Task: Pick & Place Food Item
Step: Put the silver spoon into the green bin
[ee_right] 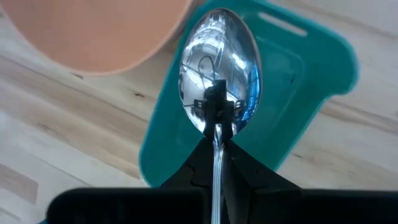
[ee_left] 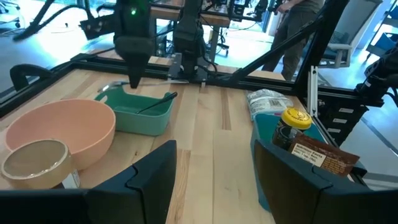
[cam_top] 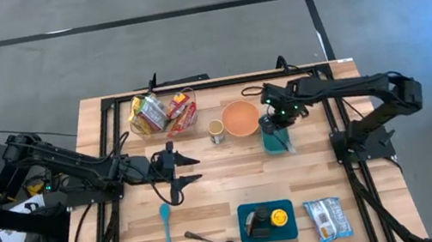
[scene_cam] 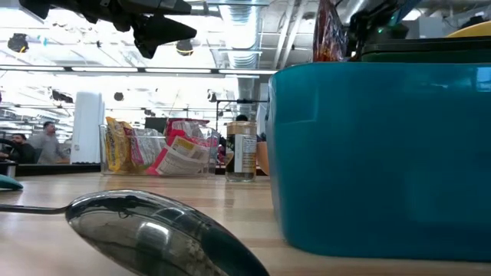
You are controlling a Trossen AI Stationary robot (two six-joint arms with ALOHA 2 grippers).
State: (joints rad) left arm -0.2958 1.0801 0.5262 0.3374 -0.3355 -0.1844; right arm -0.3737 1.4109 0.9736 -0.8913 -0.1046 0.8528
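**Right hand holds a spoon over the teal tray**

While the right hand (cam_top: pixel 279 118) hangs above the teal tray (cam_top: pixel 275 142), its fingers are pressed together on the thin handle of a metal spoon (ee_right: pixel 219 79). In the right wrist view the bowl of the spoon sits directly over the floor of the tray, and the handle runs back between the fingers, so the long axis of the spoon follows the line of the hand. The tray lies straight under the hand, just beside the peach bowl (cam_top: pixel 241 118). My judgement is that the coming move depends on this one relation: spoon above tray, with only a descent left.

The left hand (cam_top: pixel 174 173) waits near the middle of the counter (cam_top: pixel 211 200), with fingers spread and nothing between them. It is well apart from the tray, so the right arm is clearly the nearer one.

Which food item the task means is hard to say. Snack packets stand in a clear bin (cam_top: pixel 163 114) at the back, a wrapped packet (cam_top: pixel 327 218) lies at the front, and a jar with a yellow lid (cam_top: pixel 279 217) rests in the blue box (cam_top: pixel 248 213).

The low view is mostly blocked by the blue box and a second spoon (cam_top: pixel 214 241). How high the held spoon is above the tray I cannot tell.
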